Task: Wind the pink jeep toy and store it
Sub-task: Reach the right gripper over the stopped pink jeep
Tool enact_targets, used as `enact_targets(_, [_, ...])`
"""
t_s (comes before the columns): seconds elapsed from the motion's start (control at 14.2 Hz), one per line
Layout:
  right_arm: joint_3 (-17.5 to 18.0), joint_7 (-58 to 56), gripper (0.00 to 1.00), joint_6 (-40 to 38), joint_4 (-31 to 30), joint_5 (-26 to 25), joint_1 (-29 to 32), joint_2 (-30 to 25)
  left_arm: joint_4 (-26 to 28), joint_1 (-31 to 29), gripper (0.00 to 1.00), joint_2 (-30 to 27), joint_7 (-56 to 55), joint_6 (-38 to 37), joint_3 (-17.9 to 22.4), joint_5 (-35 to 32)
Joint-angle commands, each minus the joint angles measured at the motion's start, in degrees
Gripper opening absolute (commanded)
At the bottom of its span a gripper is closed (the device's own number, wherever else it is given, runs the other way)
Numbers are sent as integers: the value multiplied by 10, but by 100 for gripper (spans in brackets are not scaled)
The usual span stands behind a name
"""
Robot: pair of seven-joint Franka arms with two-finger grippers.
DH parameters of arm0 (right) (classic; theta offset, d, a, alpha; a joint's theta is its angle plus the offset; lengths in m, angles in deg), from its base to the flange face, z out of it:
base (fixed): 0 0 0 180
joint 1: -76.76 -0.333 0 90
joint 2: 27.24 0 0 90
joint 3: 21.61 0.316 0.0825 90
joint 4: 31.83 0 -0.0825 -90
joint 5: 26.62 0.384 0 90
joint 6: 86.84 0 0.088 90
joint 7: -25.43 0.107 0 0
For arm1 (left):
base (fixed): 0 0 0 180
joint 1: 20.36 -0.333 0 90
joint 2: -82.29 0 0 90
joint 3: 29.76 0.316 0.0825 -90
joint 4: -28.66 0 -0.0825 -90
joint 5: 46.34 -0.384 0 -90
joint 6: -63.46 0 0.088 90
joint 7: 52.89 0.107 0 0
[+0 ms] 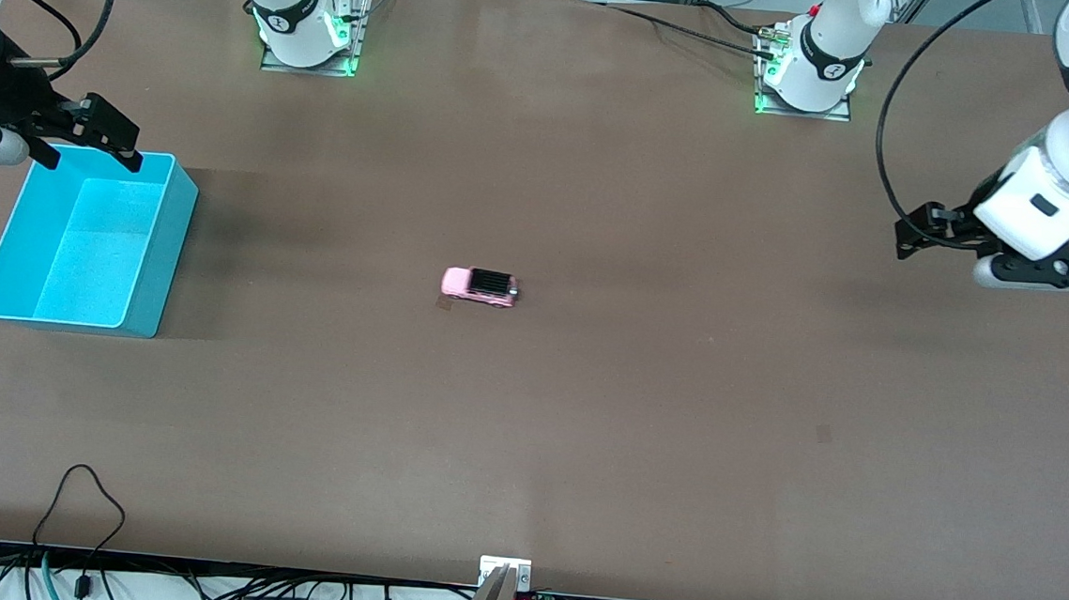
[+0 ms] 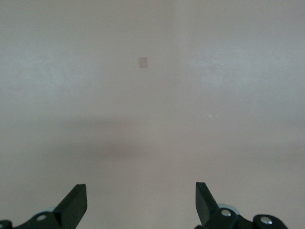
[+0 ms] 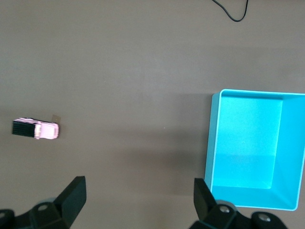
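The pink jeep toy [image 1: 480, 287] stands on its wheels near the middle of the brown table, black ribbed roof up; it also shows in the right wrist view [image 3: 36, 129]. Nothing touches it. The cyan bin [image 1: 163, 255] sits at the right arm's end of the table with nothing inside it. My right gripper [image 1: 91, 156] hangs open over the bin's edge nearest the robot bases, nothing between its fingers [image 3: 139, 182]. My left gripper [image 1: 915, 234] waits open above bare table at the left arm's end, well away from the jeep [image 2: 140, 188].
A small tape mark [image 1: 443, 304] lies beside the jeep, and another [image 1: 823, 434] sits toward the left arm's end, nearer the front camera. A black cable [image 1: 83, 494] loops onto the table's front edge. The two arm bases [image 1: 307, 30] stand along the back edge.
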Motion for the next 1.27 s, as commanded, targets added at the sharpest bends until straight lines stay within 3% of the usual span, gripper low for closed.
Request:
enact_targets(0.0, [1,-4,100,-15,3,-1,-2,-1,-20,2,100,-7,-7,-28,-14,4])
enact_targets(0.42, [1,-8,100,-29,0,-1,1,13,-34,-6,100,-4,-4,-40,-17,6])
enact_targets(0.78, [1,-57,100,-127,-6,-1,-59,49,-34,-7,100,-3,-4,-41,-15,7])
enact_targets(0.99, [1,-168,100,-89,-24,-1,-102,70,-34,-7,100,-3,-4,-44,-14,8])
enact_targets(1.2, [2,-308,100,21,-100,3,-125,67,-34,-7,100,-3,-3,-44,-14,7])
